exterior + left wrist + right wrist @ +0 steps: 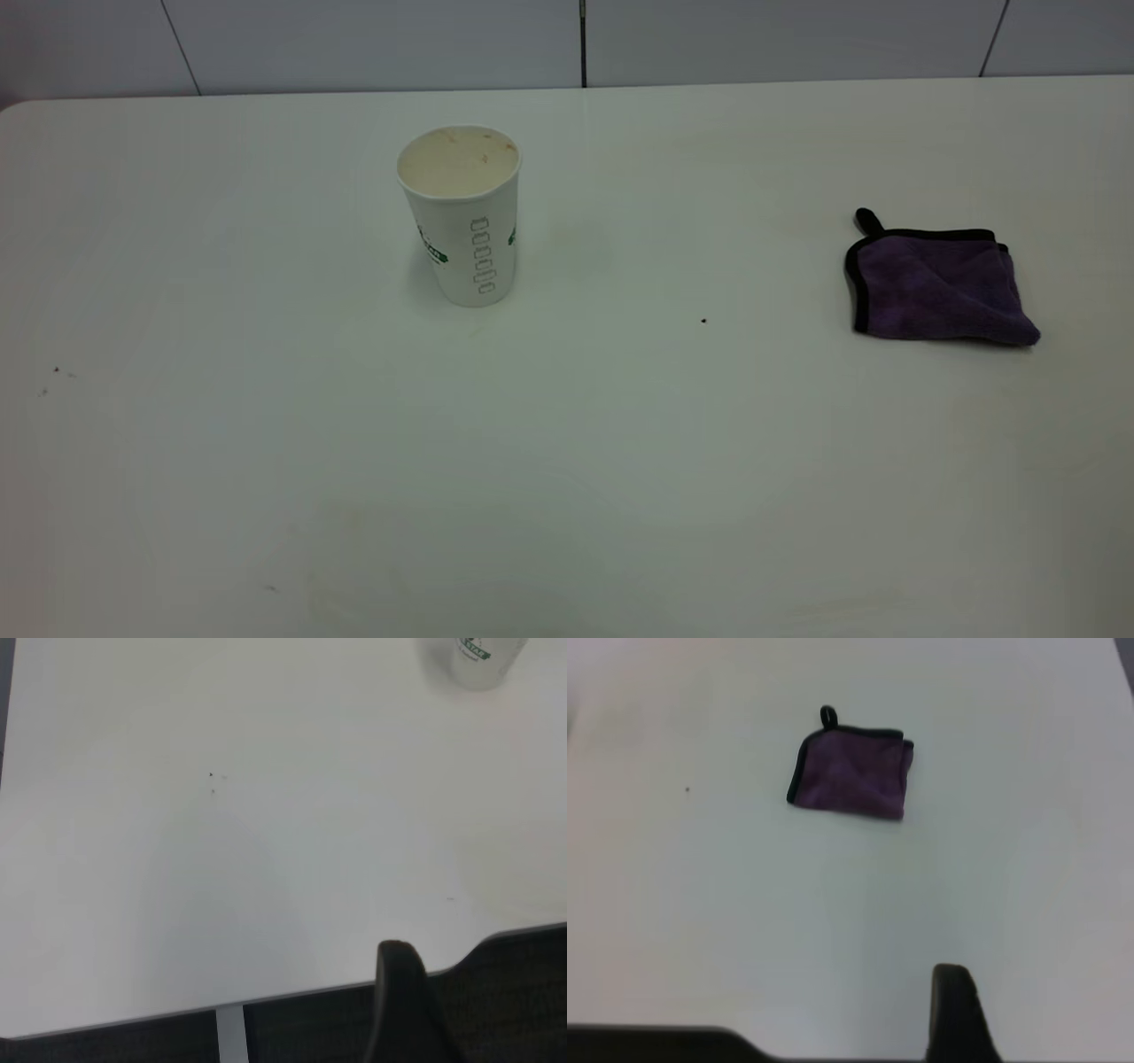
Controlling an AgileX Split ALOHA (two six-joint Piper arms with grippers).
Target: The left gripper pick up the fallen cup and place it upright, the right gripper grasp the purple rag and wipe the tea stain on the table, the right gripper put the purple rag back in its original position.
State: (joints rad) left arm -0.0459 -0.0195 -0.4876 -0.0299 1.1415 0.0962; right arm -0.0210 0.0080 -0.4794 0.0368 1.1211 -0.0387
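The white paper cup (461,217) with green lettering stands upright on the white table (567,461), left of centre, its tan-stained inside showing. Its lower part also shows in the left wrist view (478,660). The purple rag (935,283), folded, with a black edge and loop, lies flat at the right; it also shows in the right wrist view (850,775). No tan puddle shows on the table. Neither arm is in the exterior view. The left gripper (399,992) is over the table's edge, far from the cup. The right gripper (952,1010) is well back from the rag.
A tiny black speck (703,321) lies between cup and rag, and a few faint specks (56,369) lie at the far left. A tiled wall runs behind the table's far edge. The table's near edge (221,1003) shows in the left wrist view.
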